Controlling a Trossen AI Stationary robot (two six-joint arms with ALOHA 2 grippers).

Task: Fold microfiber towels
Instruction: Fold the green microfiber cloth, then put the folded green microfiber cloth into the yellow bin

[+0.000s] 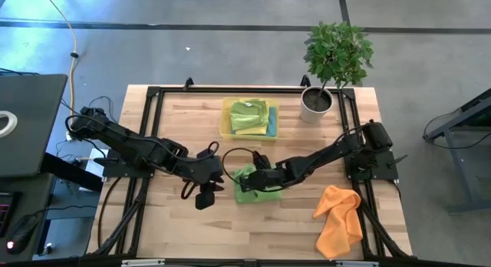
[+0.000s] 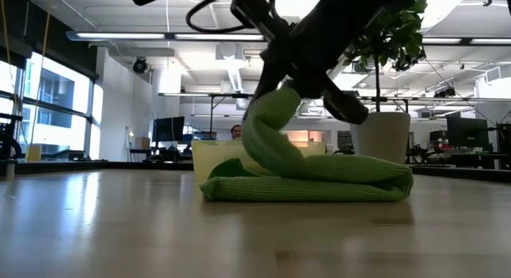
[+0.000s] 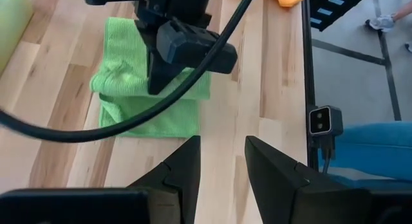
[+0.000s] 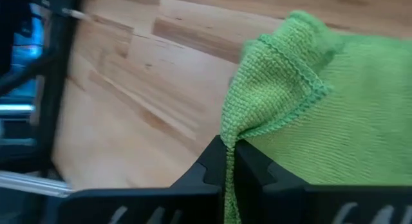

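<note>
A green microfiber towel [image 1: 247,192] lies folded on the table's middle, and one part of it is raised in a hump [image 2: 271,138]. My right gripper [image 4: 230,150] is shut on that raised part, having come in from the table's right [image 1: 249,173]. My left gripper [image 3: 222,163] hovers open just left of the towel [image 1: 204,198], with nothing between its fingers. An orange towel [image 1: 338,219] lies crumpled at the near right. More towels, green [image 1: 247,113] and blue [image 1: 271,123], lie in the yellow tray [image 1: 227,106]. My right gripper pinches a stitched hem of the green towel [image 4: 239,130] between its two fingers, where the cloth bunches into a fold. The fingers slant down from the table's right. The held part stands up slack above the folded rest [image 2: 319,182], which lies flat on the table.
A potted plant [image 1: 330,67] stands at the far right corner. The yellow tray sits at the far middle. Bare wood [image 1: 176,129] shows at the far left and along the near edge. A black frame [image 1: 146,144] borders the table.
</note>
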